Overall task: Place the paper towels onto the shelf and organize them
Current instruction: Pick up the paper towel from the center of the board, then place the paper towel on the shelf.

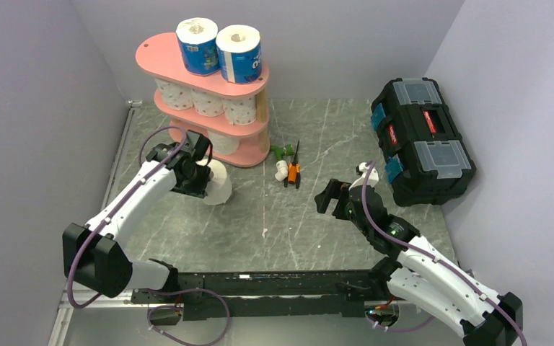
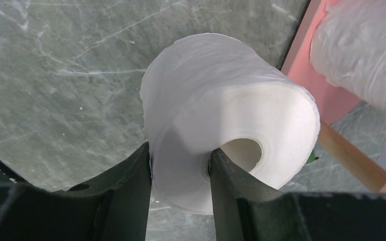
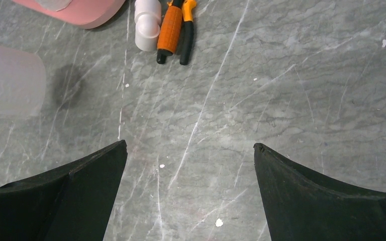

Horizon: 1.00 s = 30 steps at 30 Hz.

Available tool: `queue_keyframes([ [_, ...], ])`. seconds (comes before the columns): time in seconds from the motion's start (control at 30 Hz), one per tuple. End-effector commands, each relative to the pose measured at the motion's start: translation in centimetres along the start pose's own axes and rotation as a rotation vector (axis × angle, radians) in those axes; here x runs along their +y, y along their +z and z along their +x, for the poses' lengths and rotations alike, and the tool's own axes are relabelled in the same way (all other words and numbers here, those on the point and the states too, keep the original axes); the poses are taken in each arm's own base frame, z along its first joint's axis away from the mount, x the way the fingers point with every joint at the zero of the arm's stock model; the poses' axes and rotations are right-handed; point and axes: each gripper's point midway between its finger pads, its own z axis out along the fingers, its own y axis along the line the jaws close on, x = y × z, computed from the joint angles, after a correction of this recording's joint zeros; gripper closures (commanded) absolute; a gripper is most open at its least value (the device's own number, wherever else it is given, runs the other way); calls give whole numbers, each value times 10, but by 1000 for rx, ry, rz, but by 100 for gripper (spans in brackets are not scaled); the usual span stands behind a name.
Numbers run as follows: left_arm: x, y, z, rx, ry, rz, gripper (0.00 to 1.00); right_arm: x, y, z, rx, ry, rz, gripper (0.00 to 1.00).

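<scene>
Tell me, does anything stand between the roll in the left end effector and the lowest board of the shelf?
Nothing visible lies between the plain roll in the left end effector and the shelf. Its lowest board already carries another roll; the left arm hides the rest of it.

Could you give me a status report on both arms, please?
Left gripper shut on plain roll, by bottom tier of the shelf. Right gripper open, empty. Nothing between roll and shelf.
</scene>
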Motion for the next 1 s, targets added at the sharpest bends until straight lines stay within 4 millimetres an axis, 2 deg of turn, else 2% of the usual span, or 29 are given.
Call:
queue_keyframes([
  [0.0, -25, -9, -1, -36, -125, 100, 100, 16, -1, -17, -48, 23, -48, 0],
  [0.17, -56, 1, 10, -2, -99, 223, 100, 15, -1, -19, -53, 13, -39, 0],
  [0.43, -99, 16, 33, 59, -34, 327, 100, 12, -2, -22, -64, -4, -29, 0],
  [0.63, -115, 22, 43, 77, -14, 346, 100, 10, -1, -22, -67, -22, -17, 0],
  [0.97, -138, 19, 49, 74, -9, 374, 100, 6, 4, -21, -63, -41, 2, 0],
])
